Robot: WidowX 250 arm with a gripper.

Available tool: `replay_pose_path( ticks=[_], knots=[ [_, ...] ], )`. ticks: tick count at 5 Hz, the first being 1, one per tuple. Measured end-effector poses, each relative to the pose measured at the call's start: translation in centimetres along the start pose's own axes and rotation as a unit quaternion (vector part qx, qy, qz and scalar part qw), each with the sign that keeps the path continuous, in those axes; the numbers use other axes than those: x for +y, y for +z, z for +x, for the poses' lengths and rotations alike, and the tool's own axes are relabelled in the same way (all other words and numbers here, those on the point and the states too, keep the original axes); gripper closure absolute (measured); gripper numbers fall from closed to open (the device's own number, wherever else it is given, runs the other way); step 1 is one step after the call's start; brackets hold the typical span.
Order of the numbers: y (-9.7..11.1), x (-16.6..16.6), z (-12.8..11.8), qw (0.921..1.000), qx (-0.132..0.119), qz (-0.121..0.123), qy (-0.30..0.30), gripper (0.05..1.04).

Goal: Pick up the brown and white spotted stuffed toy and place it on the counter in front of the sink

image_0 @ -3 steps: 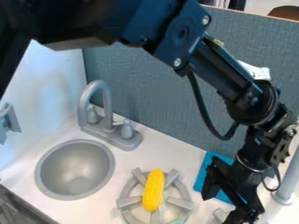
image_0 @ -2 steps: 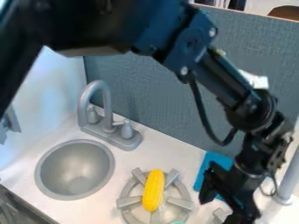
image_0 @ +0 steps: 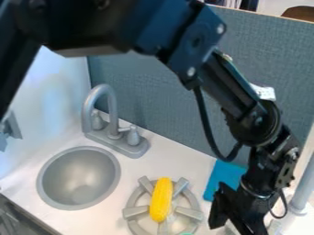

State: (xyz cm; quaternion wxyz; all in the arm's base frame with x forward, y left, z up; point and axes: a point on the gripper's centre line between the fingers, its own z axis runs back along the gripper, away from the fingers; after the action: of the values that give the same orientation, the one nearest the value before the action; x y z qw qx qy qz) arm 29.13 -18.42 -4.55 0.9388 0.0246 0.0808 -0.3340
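pincer is moving lower, so it is maybe getting nearer the table, and more blue thing is showing. i cannot tell if it is opening or holding something. yellow corn is lying on the grey burner.

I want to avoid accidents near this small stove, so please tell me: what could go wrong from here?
The black gripper hangs low, right of the burner; a swing toward it might knock the yellow corn off. The blue flat item lies partly behind the gripper, so it could get dragged. The loose cable loops below the arm and might snag.
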Motion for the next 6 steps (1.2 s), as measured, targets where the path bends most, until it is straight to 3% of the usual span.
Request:
replay_pose_path(
  ticks=[3, 6],
  knots=[
    [2.0, -2.7, 2.4, 0.9984, -0.036, -0.035, -0.027, 0.085],
    [-0.9, -3.6, 3.7, 0.9984, 0.031, -0.034, -0.035, 0.085]
  ],
)
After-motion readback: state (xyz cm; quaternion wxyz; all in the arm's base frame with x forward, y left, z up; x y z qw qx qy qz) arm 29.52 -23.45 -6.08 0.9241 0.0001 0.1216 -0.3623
